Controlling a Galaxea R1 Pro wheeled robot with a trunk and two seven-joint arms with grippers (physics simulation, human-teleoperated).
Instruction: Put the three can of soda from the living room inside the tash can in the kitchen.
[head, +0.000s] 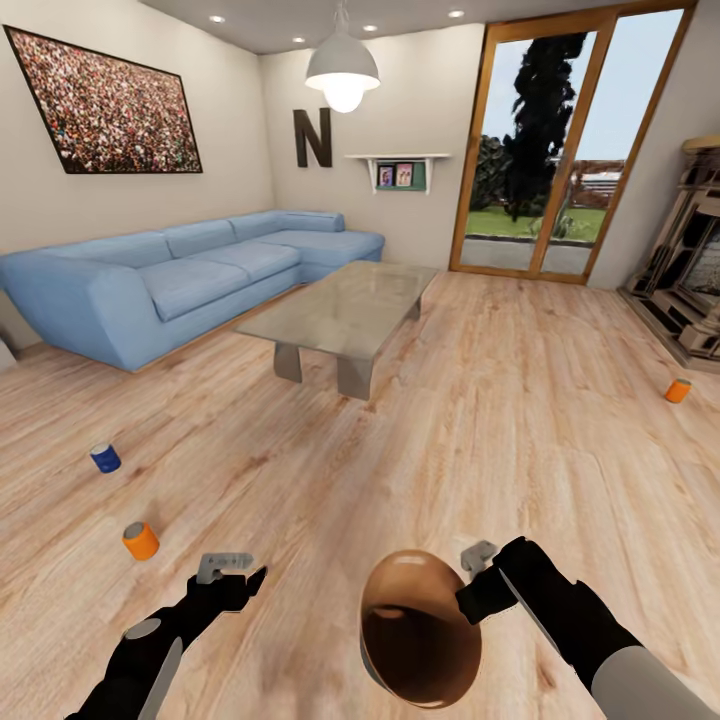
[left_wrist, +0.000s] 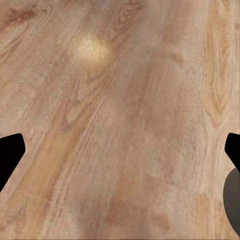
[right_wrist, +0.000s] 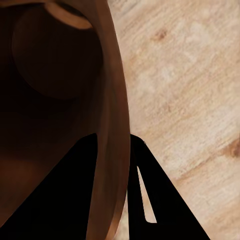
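Note:
I hold the tash can (head: 418, 640), copper-brown inside, tilted with its mouth toward me; my right gripper (head: 478, 588) is shut on its rim. The right wrist view looks into the tash can (right_wrist: 50, 75), with my right gripper (right_wrist: 114, 145) pinching the wall, one finger inside and one outside. Three cans of soda stand on the wood floor: a blue can (head: 105, 458) and an orange can (head: 141, 540) at the left, another orange can (head: 678, 390) far right. My left gripper (head: 236, 574) hangs open and empty, right of the near orange can; in its wrist view the left gripper (left_wrist: 120, 150) is over bare floor.
A glass coffee table (head: 345, 310) stands ahead in the middle, a blue corner sofa (head: 180, 280) behind it at the left. A fireplace (head: 695, 290) is at the right wall, glass doors (head: 560, 150) at the back. Open floor lies between me and the cans.

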